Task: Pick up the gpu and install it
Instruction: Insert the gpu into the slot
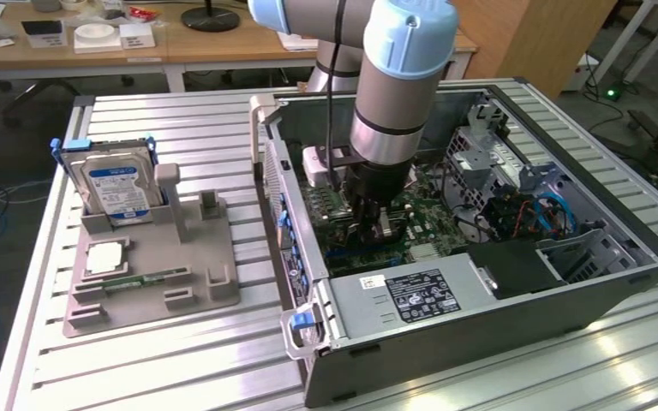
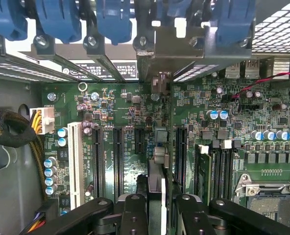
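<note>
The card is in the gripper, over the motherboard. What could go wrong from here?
1. The gpu, clamped edge-on in the gripper, hangs among several black expansion slots. A small offset could press its edge onto the board.
2. Its bracket end sits close to the case's rear slot frame and could catch there.
3. The memory stick stands close beside the fingers.

Green motherboard (image 2: 135, 147), blue-labelled silver hard drive (image 1: 117, 188), grey tray (image 1: 152, 274).
</note>
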Robot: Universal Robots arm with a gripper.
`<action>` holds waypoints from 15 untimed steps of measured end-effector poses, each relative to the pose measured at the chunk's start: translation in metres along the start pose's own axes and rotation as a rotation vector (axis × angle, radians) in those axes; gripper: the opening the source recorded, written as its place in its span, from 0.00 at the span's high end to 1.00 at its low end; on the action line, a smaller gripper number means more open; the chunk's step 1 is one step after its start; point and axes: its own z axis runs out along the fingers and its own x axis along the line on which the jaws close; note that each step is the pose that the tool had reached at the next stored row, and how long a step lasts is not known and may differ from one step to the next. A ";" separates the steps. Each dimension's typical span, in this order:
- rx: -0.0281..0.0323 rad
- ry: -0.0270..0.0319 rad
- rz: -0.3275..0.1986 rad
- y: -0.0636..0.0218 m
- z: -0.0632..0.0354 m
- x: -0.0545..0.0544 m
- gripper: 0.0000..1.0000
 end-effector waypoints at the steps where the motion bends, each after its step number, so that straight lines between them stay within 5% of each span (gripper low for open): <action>1: 0.0000 0.0000 0.000 0.0001 0.0000 0.000 0.73; 15: -0.0006 -0.0001 0.000 0.0001 0.0015 0.000 0.73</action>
